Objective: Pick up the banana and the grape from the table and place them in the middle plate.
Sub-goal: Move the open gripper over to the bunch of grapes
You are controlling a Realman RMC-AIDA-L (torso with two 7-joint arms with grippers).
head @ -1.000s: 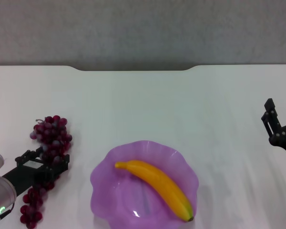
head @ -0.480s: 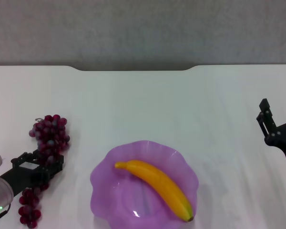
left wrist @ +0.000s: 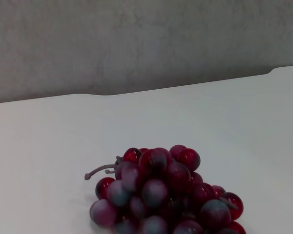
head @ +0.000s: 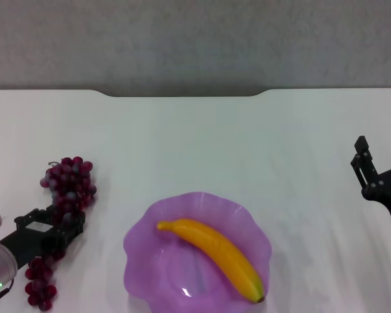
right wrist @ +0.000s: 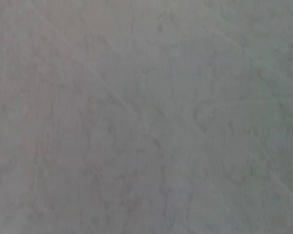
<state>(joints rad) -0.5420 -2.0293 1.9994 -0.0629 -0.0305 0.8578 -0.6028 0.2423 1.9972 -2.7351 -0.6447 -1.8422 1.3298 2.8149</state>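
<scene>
The banana point(head: 215, 249) lies diagonally inside the purple middle plate point(head: 135, 251) at the front centre of the white table point(head: 215, 143). The grape bunch point(head: 70, 182) lies on the table to the plate's left, with its stem end far and its tapering end near. My left gripper point(head: 52, 220) is low over the bunch's middle. Its fingers point(head: 78, 220) are spread on either side of the bunch. The left wrist view shows the grapes point(left wrist: 166, 195) close up, with the short stem point(left wrist: 100, 170). My right gripper point(head: 380, 153) is open and empty at the right edge.
The table's far edge has a notch point(head: 182, 95) with a grey wall behind it. The right wrist view shows only a blurred grey surface.
My left gripper has drawn back a little toward the near left along the bunch. The grapes have barely shifted. The right gripper has moved slightly left and then stayed still.
</scene>
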